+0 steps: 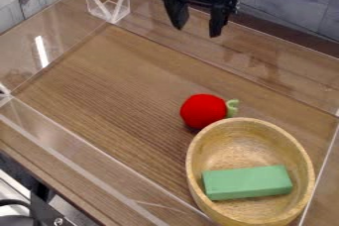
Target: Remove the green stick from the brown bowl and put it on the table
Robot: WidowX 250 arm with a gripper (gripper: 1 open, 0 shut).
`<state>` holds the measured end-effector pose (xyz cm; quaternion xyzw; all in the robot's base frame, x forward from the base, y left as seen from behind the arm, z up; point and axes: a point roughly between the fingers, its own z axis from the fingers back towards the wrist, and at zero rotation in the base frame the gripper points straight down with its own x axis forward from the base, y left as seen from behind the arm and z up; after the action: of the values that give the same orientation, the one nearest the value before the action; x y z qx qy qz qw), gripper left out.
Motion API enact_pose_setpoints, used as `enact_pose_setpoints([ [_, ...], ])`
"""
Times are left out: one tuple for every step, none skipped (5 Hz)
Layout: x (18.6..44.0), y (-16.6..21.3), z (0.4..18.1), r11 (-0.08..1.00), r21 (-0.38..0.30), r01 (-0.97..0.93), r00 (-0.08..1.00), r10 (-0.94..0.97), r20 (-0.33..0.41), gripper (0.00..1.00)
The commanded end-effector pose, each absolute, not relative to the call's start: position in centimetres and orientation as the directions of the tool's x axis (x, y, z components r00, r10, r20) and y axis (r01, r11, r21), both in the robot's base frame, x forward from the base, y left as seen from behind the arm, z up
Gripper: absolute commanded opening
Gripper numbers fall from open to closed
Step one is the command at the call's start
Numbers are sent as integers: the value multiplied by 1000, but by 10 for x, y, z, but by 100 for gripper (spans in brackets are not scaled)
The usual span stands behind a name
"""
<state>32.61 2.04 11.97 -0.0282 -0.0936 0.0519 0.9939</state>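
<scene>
Camera view: the green stick (248,181) lies inside the brown bowl (201,153) at one corner of the table (113,96), supported by the bowl's floor; the end effector (197,27), jaws apart, hangs near the opposite edge, presumably for unobstructed approach.

Legible texts, labels, brands, numbers or signs before you: none that you can read.
</scene>
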Motion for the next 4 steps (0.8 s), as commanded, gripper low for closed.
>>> enact_pose_setpoints([
  [324,12,129,995,-63,-74,970,87,228,100],
  [300,0,122,994,-76,-78,975,91,202,100],
  [285,-3,116,990,-82,-111,977,124,174,100],
  [269,-15,103,996,-85,-13,989,25,146,100],
])
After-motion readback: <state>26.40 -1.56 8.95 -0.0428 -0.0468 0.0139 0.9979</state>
